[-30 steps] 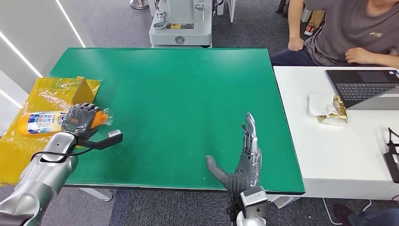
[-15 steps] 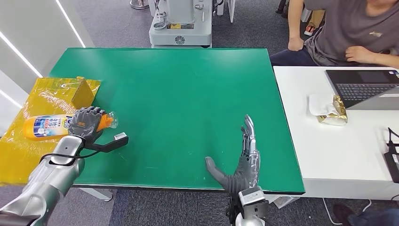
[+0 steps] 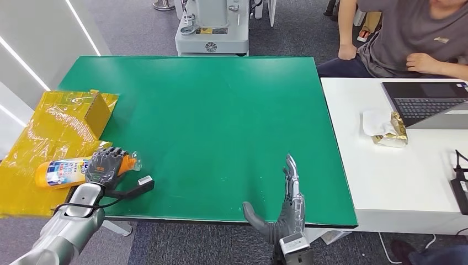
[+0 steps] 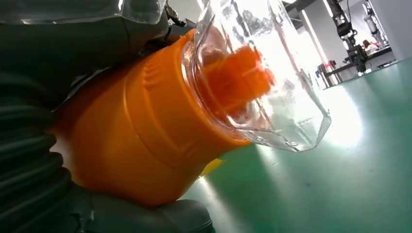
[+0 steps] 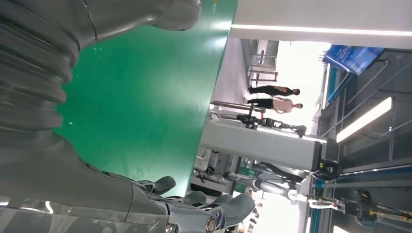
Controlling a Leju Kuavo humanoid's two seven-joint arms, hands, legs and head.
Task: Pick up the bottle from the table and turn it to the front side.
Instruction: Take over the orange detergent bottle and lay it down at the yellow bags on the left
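An orange bottle [image 3: 60,170] with a white and blue label and a clear cap lies sideways at the near left edge of the green table [image 3: 209,110]. My left hand [image 3: 105,168] grips it around the neck end, fingers wrapped over it. In the left wrist view the orange shoulder [image 4: 145,131] and clear cap [image 4: 262,77] sit right against my palm. My right hand [image 3: 284,207] hovers open and flat at the table's near edge, fingers pointing away from me; its fingers [image 5: 194,208] are spread in the right wrist view.
Yellow plastic wrapping [image 3: 49,138] with a small cardboard box [image 3: 96,110] covers the table's left end. A white desk [image 3: 397,160] on the right carries a laptop [image 3: 427,102] and a gold packet [image 3: 392,132]. A person [image 3: 408,33] sits behind it. A grey machine [image 3: 212,27] stands beyond the table.
My left hand has drawn the bottle toward me along the table's left edge. My right hand has pulled back a little toward the near edge, still open.
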